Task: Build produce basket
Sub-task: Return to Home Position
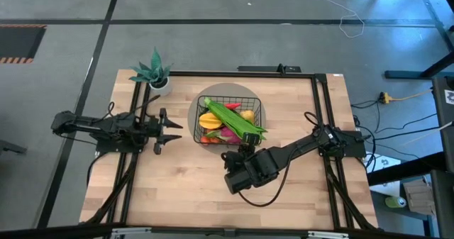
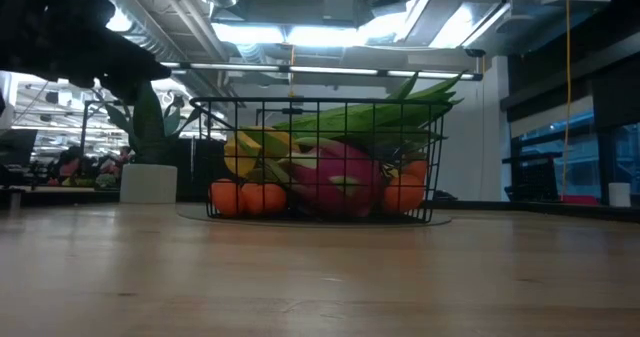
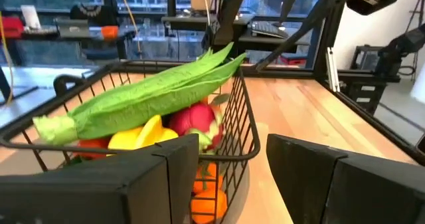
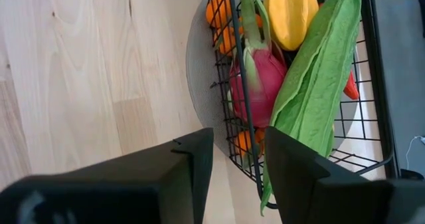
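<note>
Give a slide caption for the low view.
Black wire basket on wooden table holds pink dragon fruit, orange tomatoes, green leafy bundle.

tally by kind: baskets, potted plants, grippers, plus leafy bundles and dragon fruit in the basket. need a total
black wire basket: 1
potted plant: 1
green leafy bundle: 1
pink dragon fruit: 1
left gripper, right gripper: 2
Total: 6

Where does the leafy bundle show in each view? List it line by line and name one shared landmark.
High view: bundle lies diagonally across the basket, mid-picture.
Low view: bundle tops the basket, tips above its rim.
Left wrist view: bundle spans the basket top, over the dragon fruit.
Right wrist view: bundle beside the dragon fruit.
Landmark: the basket.
</note>
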`<state>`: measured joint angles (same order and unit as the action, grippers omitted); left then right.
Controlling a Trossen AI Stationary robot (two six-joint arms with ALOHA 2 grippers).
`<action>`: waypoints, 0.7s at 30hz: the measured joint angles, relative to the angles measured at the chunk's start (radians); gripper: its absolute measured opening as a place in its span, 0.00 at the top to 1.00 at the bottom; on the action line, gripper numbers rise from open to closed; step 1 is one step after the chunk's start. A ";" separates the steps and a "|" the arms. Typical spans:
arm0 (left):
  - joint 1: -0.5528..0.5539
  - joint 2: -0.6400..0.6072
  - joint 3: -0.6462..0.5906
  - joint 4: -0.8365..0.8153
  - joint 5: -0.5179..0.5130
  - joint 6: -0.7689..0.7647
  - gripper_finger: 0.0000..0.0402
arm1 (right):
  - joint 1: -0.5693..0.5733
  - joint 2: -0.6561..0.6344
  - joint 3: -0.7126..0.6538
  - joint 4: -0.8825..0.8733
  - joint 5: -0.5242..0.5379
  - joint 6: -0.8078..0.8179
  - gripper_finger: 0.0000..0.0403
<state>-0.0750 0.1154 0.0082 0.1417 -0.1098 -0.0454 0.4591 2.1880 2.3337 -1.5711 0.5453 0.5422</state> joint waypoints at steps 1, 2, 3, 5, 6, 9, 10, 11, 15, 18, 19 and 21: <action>0.000 0.000 0.000 0.001 0.000 0.012 0.58 | 0.000 0.000 0.000 0.000 0.000 0.004 0.69; 0.000 0.000 0.000 0.001 0.001 0.025 0.58 | 0.000 0.000 0.000 0.000 0.000 0.010 0.69; 0.000 0.000 0.000 -0.004 0.008 0.034 0.58 | 0.000 0.000 0.000 0.000 0.000 0.019 0.69; 0.000 0.000 0.000 -0.044 0.021 0.040 0.58 | 0.000 0.000 0.000 0.000 0.000 0.032 0.69; 0.000 0.000 0.000 -0.078 0.022 0.034 0.58 | 0.000 0.000 0.000 0.000 0.000 0.034 0.69; 0.001 0.002 0.000 -0.117 0.026 0.021 0.58 | 0.005 0.000 0.000 0.000 0.000 0.044 0.69; 0.001 0.002 0.000 -0.117 0.026 0.021 0.58 | 0.007 0.000 0.000 0.000 0.000 0.044 0.69; 0.001 0.004 0.000 -0.117 0.022 0.024 0.58 | 0.009 0.000 0.000 0.000 0.000 0.044 0.69; 0.001 0.004 0.000 -0.109 -0.028 0.078 0.58 | 0.012 0.000 0.000 0.001 -0.010 0.055 0.69; 0.001 0.004 0.000 -0.109 -0.030 0.080 0.58 | 0.012 0.000 0.000 0.002 -0.029 0.057 0.69; 0.001 0.004 0.000 -0.109 -0.031 0.081 0.58 | 0.012 0.000 0.000 0.003 -0.033 0.056 0.69; 0.001 0.004 0.000 -0.109 -0.031 0.081 0.58 | 0.012 0.000 0.000 0.006 -0.032 0.055 0.69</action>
<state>-0.0738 0.1192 0.0086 0.0330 -0.1408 0.0358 0.4709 2.1880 2.3337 -1.5655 0.5130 0.5971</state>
